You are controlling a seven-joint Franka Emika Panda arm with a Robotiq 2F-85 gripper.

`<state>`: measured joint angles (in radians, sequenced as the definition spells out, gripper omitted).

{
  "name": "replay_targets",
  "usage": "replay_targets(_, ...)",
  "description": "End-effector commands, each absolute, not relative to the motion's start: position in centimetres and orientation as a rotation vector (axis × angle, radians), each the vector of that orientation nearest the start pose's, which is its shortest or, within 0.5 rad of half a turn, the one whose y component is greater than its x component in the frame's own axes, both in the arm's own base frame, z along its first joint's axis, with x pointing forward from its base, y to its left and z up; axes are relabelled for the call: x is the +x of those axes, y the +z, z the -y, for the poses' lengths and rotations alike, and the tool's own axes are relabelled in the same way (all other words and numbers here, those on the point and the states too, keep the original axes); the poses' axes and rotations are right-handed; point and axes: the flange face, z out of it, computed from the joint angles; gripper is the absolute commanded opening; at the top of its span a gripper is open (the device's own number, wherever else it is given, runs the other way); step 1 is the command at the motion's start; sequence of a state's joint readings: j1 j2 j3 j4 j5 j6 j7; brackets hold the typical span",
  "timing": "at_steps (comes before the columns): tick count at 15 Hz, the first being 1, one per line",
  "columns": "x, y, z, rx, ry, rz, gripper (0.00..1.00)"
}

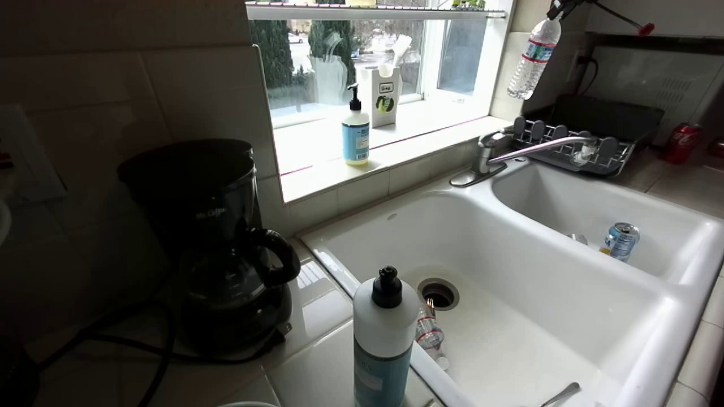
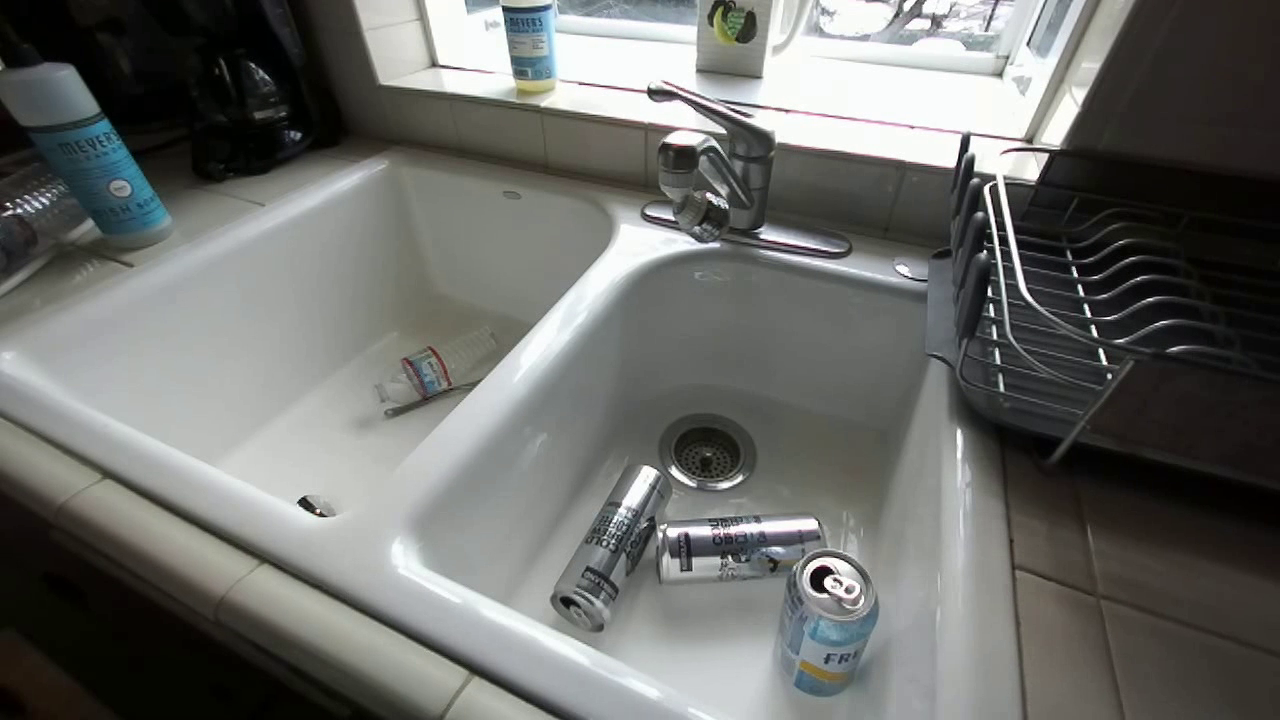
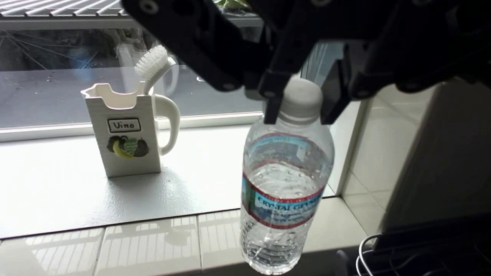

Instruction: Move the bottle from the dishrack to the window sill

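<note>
The clear bottle (image 1: 534, 59) with its white cap hangs tilted in the air near the right end of the window, above the faucet and dishrack level. My gripper (image 3: 301, 111) is shut on the bottle's cap and neck. In the wrist view the bottle (image 3: 282, 207) hangs below the fingers, in front of the sill. The window sill (image 1: 430, 124) also shows in the wrist view (image 3: 50, 195) and in an exterior view (image 2: 870, 110). The dishrack (image 2: 1100, 290) stands right of the sink and also shows in an exterior view (image 1: 602, 158). One exterior view does not show the gripper or the held bottle.
On the sill stand a white pitcher (image 3: 126, 149) with a brush and a blue-label pump bottle (image 1: 356, 135). The faucet (image 1: 486, 155) rises behind the double sink (image 2: 600, 290). A shelf (image 1: 384, 12) crosses the window's top. Another plastic bottle (image 2: 430, 370) lies in the sink.
</note>
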<state>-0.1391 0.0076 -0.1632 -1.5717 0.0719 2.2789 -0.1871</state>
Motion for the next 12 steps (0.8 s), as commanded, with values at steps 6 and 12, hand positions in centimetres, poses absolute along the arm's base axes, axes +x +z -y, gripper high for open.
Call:
replay_targets(6, 67.7, 65.0, 17.8, -3.047, -1.059, 0.079, 0.08)
replay_targets(12, 70.7, 62.6, 18.6, -3.059, -1.046, 0.183, 0.08)
